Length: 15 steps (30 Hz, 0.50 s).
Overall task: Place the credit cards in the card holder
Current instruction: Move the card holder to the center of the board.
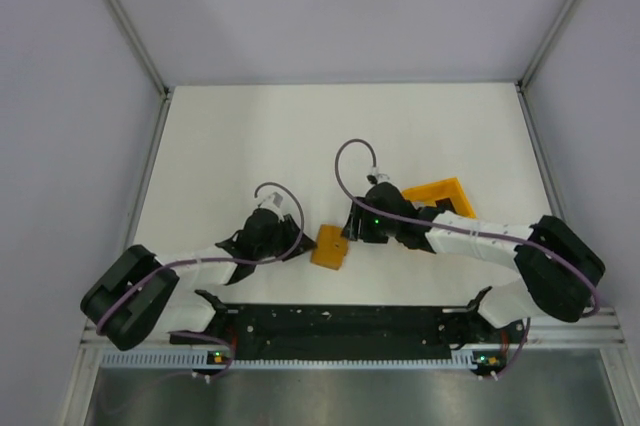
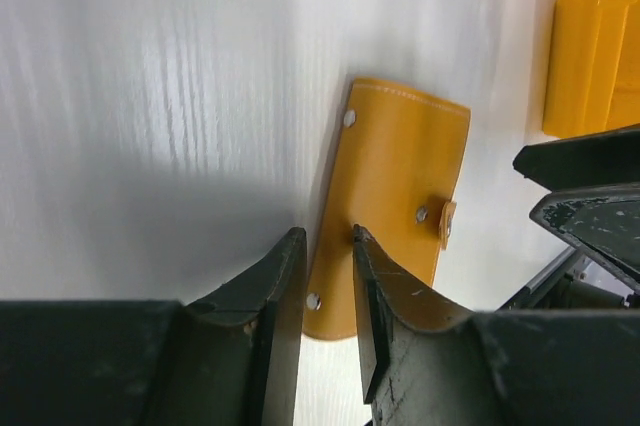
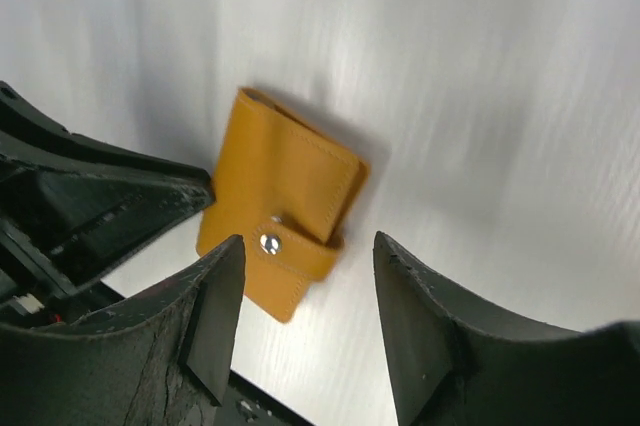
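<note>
Left arm: stretched low toward centre, left gripper (image 2: 328, 236) narrowly parted astride the card holder's (image 2: 400, 176) edge; grasp cannot be told.
Card holder: folded shut, flat between both grippers.
Right arm: elbow bent inward, right gripper (image 3: 310, 246) released, about half open above it.
Tabletop (image 1: 300, 136): white; pale walls (image 1: 60, 96) around.

Card holder (image 1: 328, 246) flat on the table (image 1: 300, 136), near front centre | left gripper (image 2: 328, 231) right at its left edge | right gripper (image 3: 308, 240) above it, reaching from the right | ridged tray (image 1: 447, 193) behind-right, apart from holder, partly behind right arm
</note>
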Each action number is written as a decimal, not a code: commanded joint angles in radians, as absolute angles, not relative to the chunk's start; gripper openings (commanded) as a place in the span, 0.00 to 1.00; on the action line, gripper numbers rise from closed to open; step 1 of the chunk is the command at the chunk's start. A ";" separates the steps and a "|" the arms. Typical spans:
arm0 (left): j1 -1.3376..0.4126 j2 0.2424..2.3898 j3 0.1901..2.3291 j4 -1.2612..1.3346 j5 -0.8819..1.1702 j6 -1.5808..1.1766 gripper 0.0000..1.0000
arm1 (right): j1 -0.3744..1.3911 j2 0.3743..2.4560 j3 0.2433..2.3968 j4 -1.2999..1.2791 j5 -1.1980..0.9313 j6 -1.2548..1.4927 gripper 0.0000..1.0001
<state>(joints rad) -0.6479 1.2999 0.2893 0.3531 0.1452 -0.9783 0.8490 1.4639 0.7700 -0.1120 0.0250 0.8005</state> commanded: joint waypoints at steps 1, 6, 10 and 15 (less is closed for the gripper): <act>-0.649 1.227 0.215 0.359 0.185 -0.979 0.31 | 0.882 1.375 0.621 -0.016 -0.031 0.948 0.54; -0.650 1.183 0.161 0.397 0.251 -0.945 0.36 | 0.946 1.426 0.626 0.055 -0.058 0.983 0.56; -0.652 1.216 0.164 0.434 0.282 -0.940 0.36 | 0.946 1.503 0.640 0.141 -0.087 1.005 0.56; -0.652 1.238 0.158 0.474 0.268 -0.982 0.34 | 0.942 1.601 0.765 0.118 -0.092 0.950 0.56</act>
